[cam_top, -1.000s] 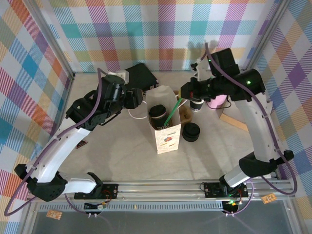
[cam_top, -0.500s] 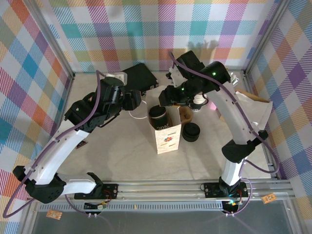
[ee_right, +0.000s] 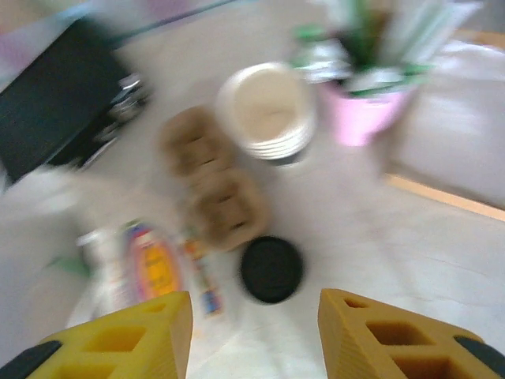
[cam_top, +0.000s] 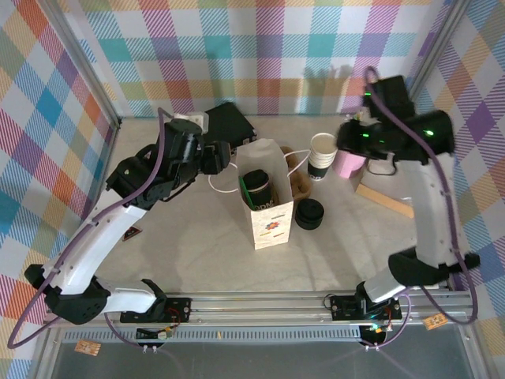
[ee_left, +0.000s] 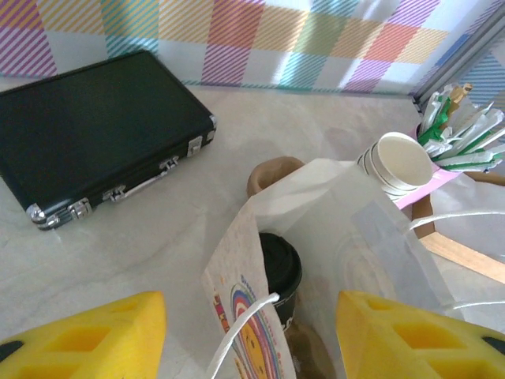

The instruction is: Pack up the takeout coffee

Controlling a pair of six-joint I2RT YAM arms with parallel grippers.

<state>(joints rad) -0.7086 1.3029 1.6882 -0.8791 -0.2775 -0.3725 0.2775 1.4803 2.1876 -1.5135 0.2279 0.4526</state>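
Closest in, the paper bag (cam_top: 272, 217) stands upright, and there's the takeout coffee (cam_top: 256, 184) inside it, black-lidded, a green straw (cam_top: 245, 192) alongside (the stack of black lids (cam_top: 309, 213) sits just right of the bag). Left gripper (ee_left: 251, 316) beside the bag's mouth, fingers spread wide, clamping nothing; right gripper (ee_right: 254, 308) hovers above the table, fingers apart and empty, its view blurred. Further back, a cardboard carrier (cam_top: 298, 178), a stack of paper cups (cam_top: 322, 150) just beside the pink cup (cam_top: 351, 163), and a black case (cam_top: 229, 122) at the rear.

Pastel plaid walls (cam_top: 260, 47) (framed by metal posts (cam_top: 79, 55)) enclose a pale, marbled tabletop (cam_top: 197, 253), evenly lit.
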